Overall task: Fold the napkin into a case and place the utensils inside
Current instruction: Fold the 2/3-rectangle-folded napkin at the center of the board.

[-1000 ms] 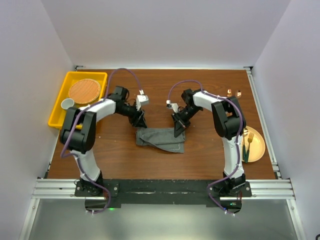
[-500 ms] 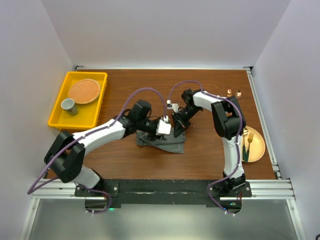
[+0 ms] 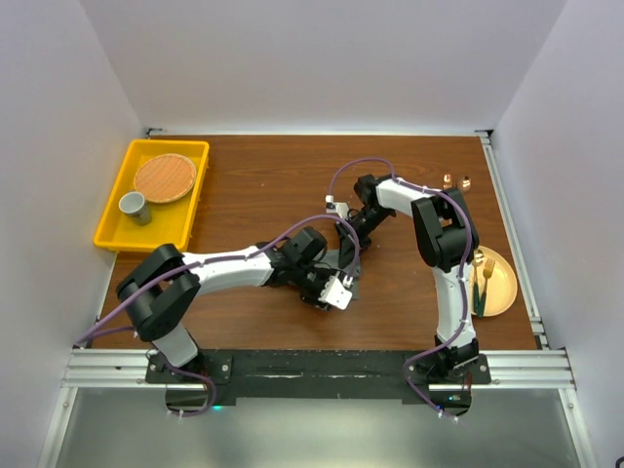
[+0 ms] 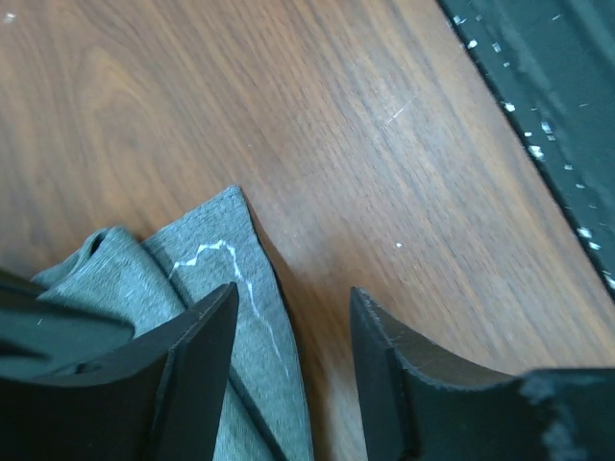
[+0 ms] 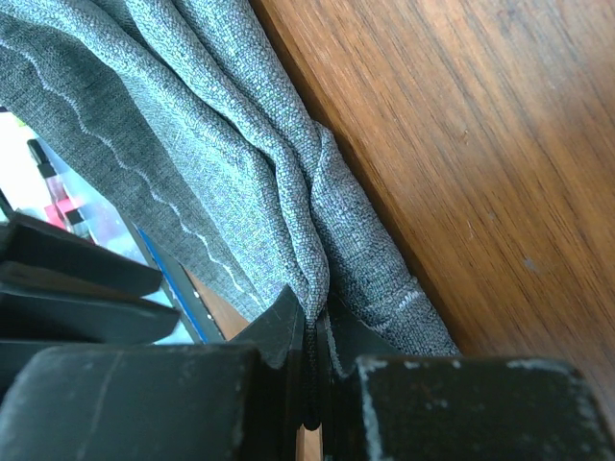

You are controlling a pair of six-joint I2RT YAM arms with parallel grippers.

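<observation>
With the napkin (image 5: pixel 240 173) only half-folded, the right gripper (image 5: pixel 312 331) is pinching it, the left gripper (image 4: pixel 293 307) is hovering half-open, empty, and the utensils (image 3: pixel 487 270) are waiting at the right.

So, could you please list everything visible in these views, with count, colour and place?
table: one, brown wood, under everything
napkin: one, dark grey, bunched at table centre
tray: one, yellow, far left
woven round mat: one, orange-brown, in the tray
cup: one, grey, in the tray
plate: one, yellow-orange, right edge
utensils: count unclear, copper-coloured, on the plate
small shiny items: two, copper-coloured, far right; too small to identify
left gripper: one, black, open at the napkin's corner
right gripper: one, black, shut on a napkin fold
</observation>
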